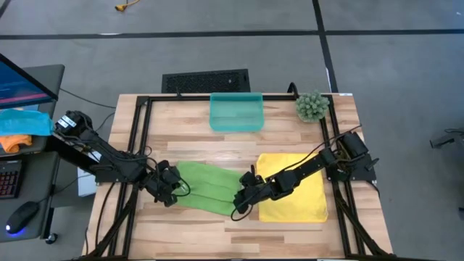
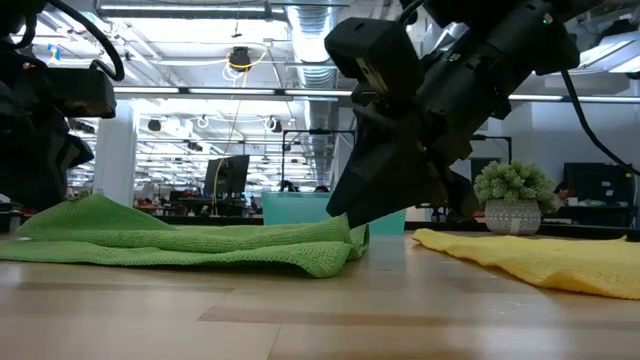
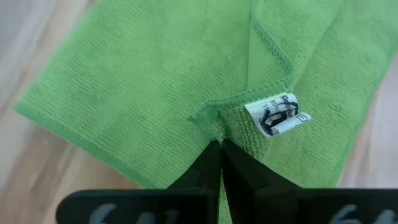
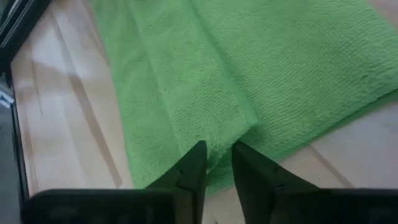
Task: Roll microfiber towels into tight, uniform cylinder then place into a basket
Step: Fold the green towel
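Bright even overhead light; soft shadows, sharp

A light wooden desk (image 1: 217,225) of pale planks sits on a grey floor (image 1: 391,65) crossed by dark lines; a black frame (image 1: 141,138) runs along its edges. At the top centre of the high view a black grille panel (image 1: 206,80) lies on the floor just behind the desk. In the upper right corner of the desk stands a small potted plant (image 1: 312,106). At the left edge a dark side table (image 1: 36,80) carries a monitor (image 1: 22,80), blue and orange cloths (image 1: 22,127), a keyboard (image 1: 9,177) and a mouse (image 1: 22,216). In the low view, ceiling pipes and strip lights (image 2: 210,92) stretch over an open workshop with monitors (image 2: 228,175).
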Controlling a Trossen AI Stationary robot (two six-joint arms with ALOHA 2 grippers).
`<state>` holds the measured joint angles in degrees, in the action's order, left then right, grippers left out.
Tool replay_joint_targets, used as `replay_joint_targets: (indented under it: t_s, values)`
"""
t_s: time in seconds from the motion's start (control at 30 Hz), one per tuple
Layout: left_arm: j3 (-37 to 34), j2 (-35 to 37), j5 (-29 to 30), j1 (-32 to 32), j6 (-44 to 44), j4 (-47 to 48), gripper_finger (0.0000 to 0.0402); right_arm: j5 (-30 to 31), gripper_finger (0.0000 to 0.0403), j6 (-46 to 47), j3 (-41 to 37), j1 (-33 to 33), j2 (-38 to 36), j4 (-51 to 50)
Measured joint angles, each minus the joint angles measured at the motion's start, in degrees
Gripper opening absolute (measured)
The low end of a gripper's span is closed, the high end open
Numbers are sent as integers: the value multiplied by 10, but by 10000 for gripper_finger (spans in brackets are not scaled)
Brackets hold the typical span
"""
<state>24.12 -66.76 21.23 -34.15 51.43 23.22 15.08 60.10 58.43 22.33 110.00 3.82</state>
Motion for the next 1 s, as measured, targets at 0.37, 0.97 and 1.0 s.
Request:
replay_joint_targets:
  t_s: [0.37, 0.97, 1.0]
  values:
    - [0, 0, 23, -5, -50, 0, 0, 0, 7, -93, 0, 13, 0, 39]
    - [0, 0, 56, -90, -77, -15, 0, 0, 14, -409, 0, 65, 0, 66]
    - [0, 0, 58, -95, -77, -16, 0, 0, 15, -417, 0, 66, 0, 65]
